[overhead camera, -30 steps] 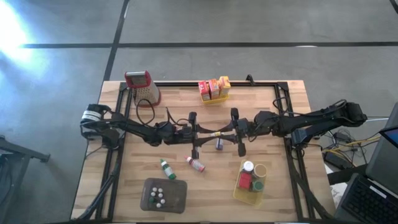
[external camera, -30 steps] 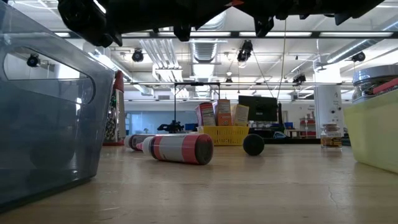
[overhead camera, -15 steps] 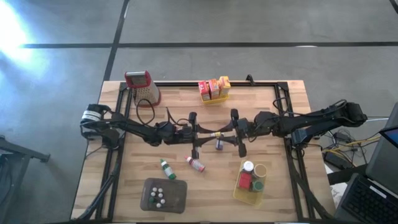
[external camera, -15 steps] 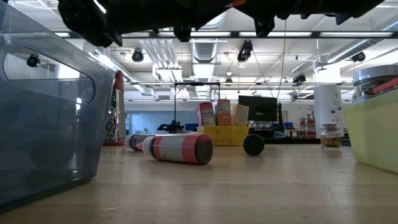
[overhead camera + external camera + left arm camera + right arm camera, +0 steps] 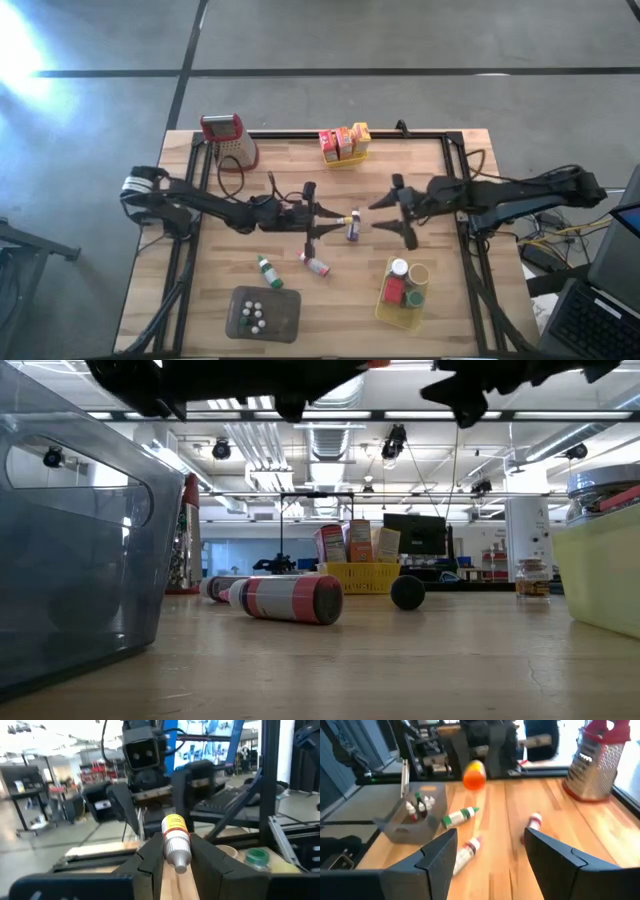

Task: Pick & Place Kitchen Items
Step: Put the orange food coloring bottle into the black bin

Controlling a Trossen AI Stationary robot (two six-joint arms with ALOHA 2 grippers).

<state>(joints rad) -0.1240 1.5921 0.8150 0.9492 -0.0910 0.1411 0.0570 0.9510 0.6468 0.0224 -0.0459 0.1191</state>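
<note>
One small bottle (image 5: 176,842) with a yellow label and an orange base sits clamped between the fingers (image 5: 148,855) of my left hand (image 5: 322,222), held above the middle of the counter (image 5: 440,310). Its long axis runs level, roughly along the line between the two arms, with the orange base toward my right hand (image 5: 398,215). Print on the label is too small for me to read. My right hand hangs just beyond the bottle's base end, fingers spread apart and holding nothing.

From the right wrist view I see the orange base (image 5: 474,775) end-on; the left wrist view shows the label and the white nozzle cap instead. On the counter below lies a red-and-white bottle (image 5: 315,263) on its side, a green-capped bottle (image 5: 267,271) lying near it, and a small white-capped dark bottle just under the held bottle. Only the low view shows the red-and-white bottle's banding (image 5: 288,598) clearly.

Farther out, a grey tray (image 5: 264,314) holds several white-capped bottles; a yellow basket (image 5: 402,296) at the near right holds jars and a red block; a second yellow basket (image 5: 343,158) at the far edge carries orange, yellow and red boxes (image 5: 344,141), their writing unreadable. A metal grater (image 5: 228,140) with a red handle stands at the far left.
</note>
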